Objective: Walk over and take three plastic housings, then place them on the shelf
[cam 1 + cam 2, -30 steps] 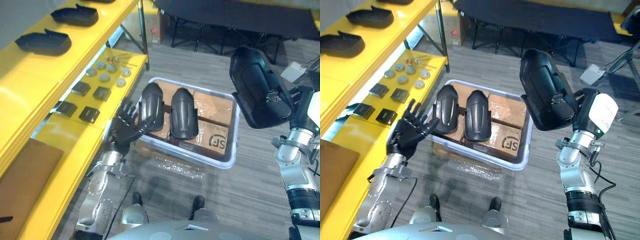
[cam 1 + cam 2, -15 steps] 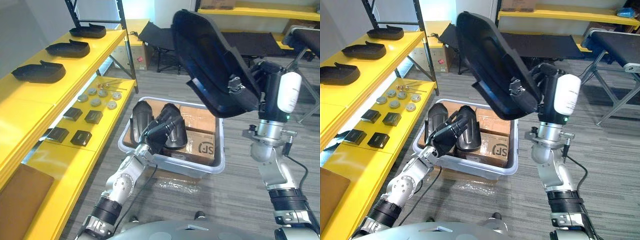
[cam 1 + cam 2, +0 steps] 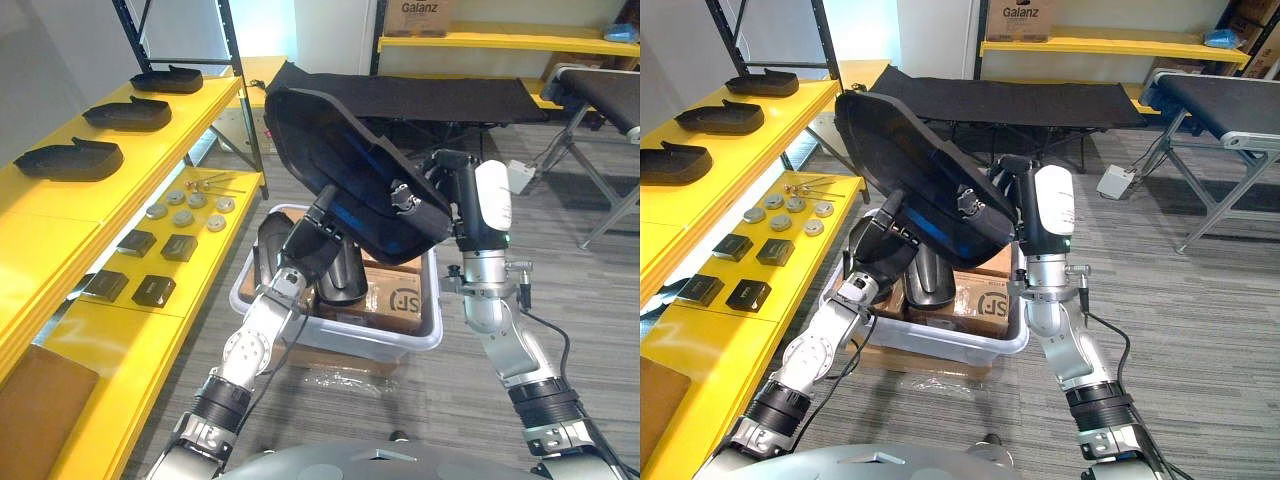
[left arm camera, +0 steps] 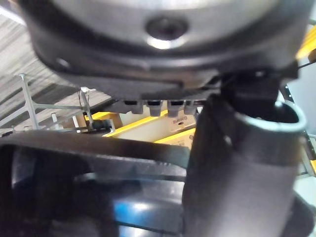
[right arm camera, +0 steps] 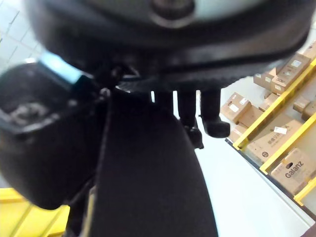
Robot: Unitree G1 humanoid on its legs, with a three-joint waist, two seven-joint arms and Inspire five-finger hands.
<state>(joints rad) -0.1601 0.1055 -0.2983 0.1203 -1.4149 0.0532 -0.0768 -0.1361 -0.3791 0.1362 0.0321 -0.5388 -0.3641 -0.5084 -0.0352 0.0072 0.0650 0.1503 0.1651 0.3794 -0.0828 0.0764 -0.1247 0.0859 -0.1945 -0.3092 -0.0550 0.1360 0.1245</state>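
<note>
Across the middle of the frame, the large black plastic housing (image 3: 340, 170) hangs in the air above the bin (image 3: 370, 345), its long axis slanting from upper left down to lower right. The right hand (image 3: 447, 190) has it at the lower right end; its wrist view shows the fingers hooked over the housing's dark rim, so this hand is gripping it. The left hand (image 3: 312, 238) comes up from the lower left and meets the housing's lower edge near the middle. It looks to be touching, but its fingers are still spread and do not clasp the rim yet.

The yellow shelf (image 3: 60, 210) runs along the left of the frame, so the housing likely has to travel left, upper end first. The left hand is the nearer of the 2 to the shelf, while the right hand carries the load.

On the shelf's upper tier, 3 shelved housings (image 3: 68, 158) sit in a row toward the upper left, with bare yellow below them at the left edge, which seems the likeliest spot. The lower tier (image 3: 150, 330) holds round metal parts (image 3: 182, 215) and black blocks (image 3: 155, 290).

In the bin, 2 more housings (image 3: 268, 258) lie on cardboard boxes (image 3: 400, 295). Grey carpet (image 3: 590, 330) covers the floor, and a black cot (image 3: 450, 100) stands behind.
</note>
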